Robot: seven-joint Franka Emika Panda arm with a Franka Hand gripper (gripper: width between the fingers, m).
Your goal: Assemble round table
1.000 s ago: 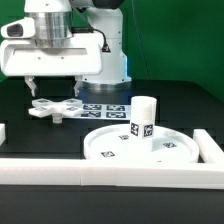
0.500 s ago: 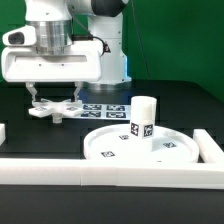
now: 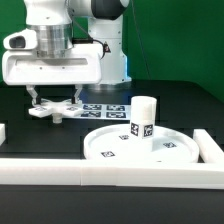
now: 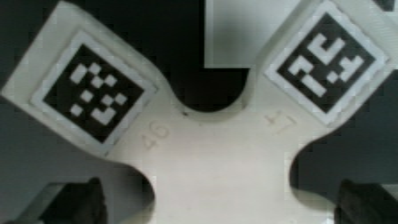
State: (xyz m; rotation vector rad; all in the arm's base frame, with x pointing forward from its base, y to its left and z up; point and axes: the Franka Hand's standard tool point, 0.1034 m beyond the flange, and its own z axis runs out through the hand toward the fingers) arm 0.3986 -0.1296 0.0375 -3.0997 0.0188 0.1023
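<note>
The hand hung spread astride the cross-shaped piece, which lay by the surface's far edge, at the exterior view's left. Grasping it seemed the step in hand. Next it would need lowering and closing squarely. The leg stood on the disc.

The bulky white robot gripper has sunk lower over the flat white cross-shaped plastic piece, and its fingers now flank it.
</note>
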